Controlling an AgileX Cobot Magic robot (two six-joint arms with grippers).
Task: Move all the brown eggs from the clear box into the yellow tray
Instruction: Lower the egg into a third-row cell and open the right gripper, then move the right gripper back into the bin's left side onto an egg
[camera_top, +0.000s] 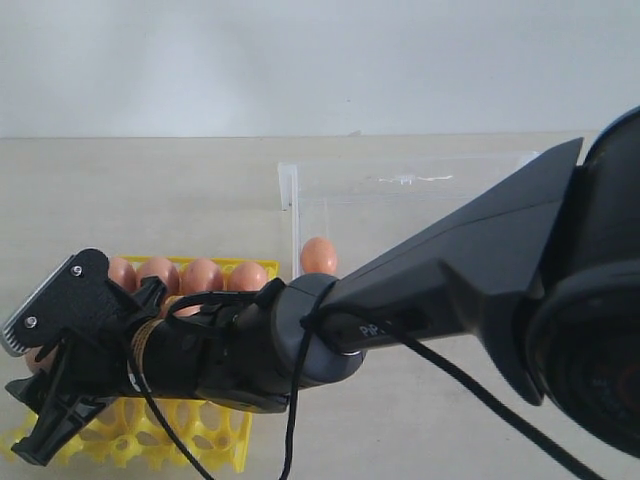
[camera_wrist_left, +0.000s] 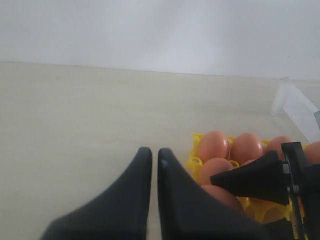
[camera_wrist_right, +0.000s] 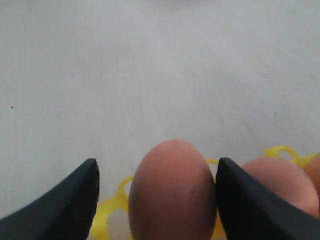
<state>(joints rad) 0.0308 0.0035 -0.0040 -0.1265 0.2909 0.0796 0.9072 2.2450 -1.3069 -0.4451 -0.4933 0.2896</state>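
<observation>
right wrist view: the right gripper (camera_wrist_right: 157, 162) stands over the yellow tray (camera_wrist_right: 107, 220) with its jaws spread either side of a brown egg (camera_wrist_right: 172, 190). daylight shows between the egg and one finger (camera_wrist_right: 65, 205), the other finger (camera_wrist_right: 260, 205) lies just beside or against the shell, and the egg looks seated in an edge cup, so it reads as let go rather than gripped. a second egg (camera_wrist_right: 280, 185) sits in the next cup.

in the exterior view the right arm (camera_top: 420, 290) reaches across the middle to the tray (camera_top: 215, 435), where four eggs (camera_top: 202, 275) line the far row. whatever fills the middle rows is hidden under the arm. one egg (camera_top: 318, 256) shows in the clear box (camera_top: 400, 185), by the wall nearest the tray; the box floor behind the arm cannot be seen. judged from that, the job is not yet done, with at least one egg to fetch.

the near cups of the tray show bare. box and tray sit just beside each other, and the box's wall stands between that egg and the cups, so any carry must clear the rim.

left wrist view: the left gripper (camera_wrist_left: 151, 155) hangs pinched closed and empty over bare table (camera_wrist_left: 75, 125), near the tray's corner, with open tabletop on its far side.
</observation>
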